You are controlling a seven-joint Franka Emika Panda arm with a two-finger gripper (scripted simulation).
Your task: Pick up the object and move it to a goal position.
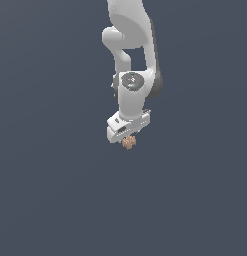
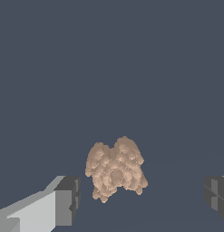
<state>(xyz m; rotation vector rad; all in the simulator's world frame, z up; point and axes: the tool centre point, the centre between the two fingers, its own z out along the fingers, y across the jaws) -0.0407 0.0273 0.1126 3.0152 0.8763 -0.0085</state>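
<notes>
The object (image 2: 115, 168) is a small lumpy tan-pink blob with a bumpy surface, lying on the flat grey ground. In the wrist view it sits between my two dark fingertips (image 2: 70, 199), with a clear gap on each side, so my gripper (image 2: 143, 197) stands open around it without touching. In the exterior view the white gripper (image 1: 126, 134) hangs straight down from the arm, and the object (image 1: 128, 143) peeks out just under its lower edge. No goal marker shows in either view.
The white arm (image 1: 131, 45) comes down from the top of the exterior view. Plain dark grey ground (image 1: 55, 190) stretches in every direction around the object, with nothing else on it.
</notes>
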